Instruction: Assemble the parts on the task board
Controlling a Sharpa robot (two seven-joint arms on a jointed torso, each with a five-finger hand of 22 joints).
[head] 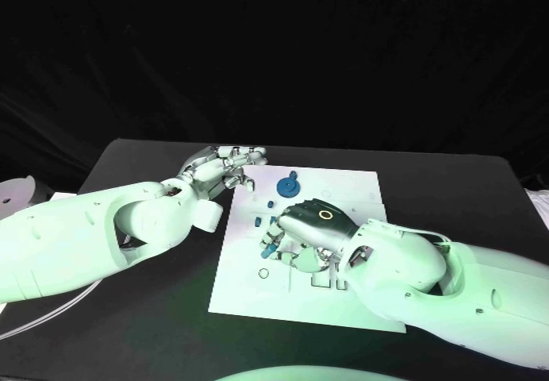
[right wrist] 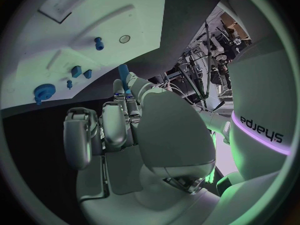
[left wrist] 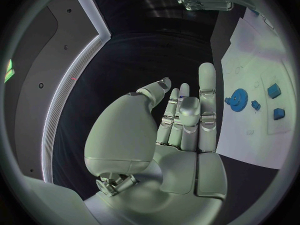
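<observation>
— Right silver hand: hovering over the middle of the white flat task board, palm down, fingers curling over a small blue peg-like part and seeming to be pinching it at the fingertips; blue tip poking out between the fingers in the right wrist view.

— And the left silver hand?

— Hovering at the board's far left corner, above the black tabletop, fingers extending close together, gripping nothing.

— Other pieces?

— Blue round gear-shaped part lying on the board near its far edge, just beside the left hand's fingertips. Two small blue block parts sitting further in on the board, apart from the gear.
</observation>
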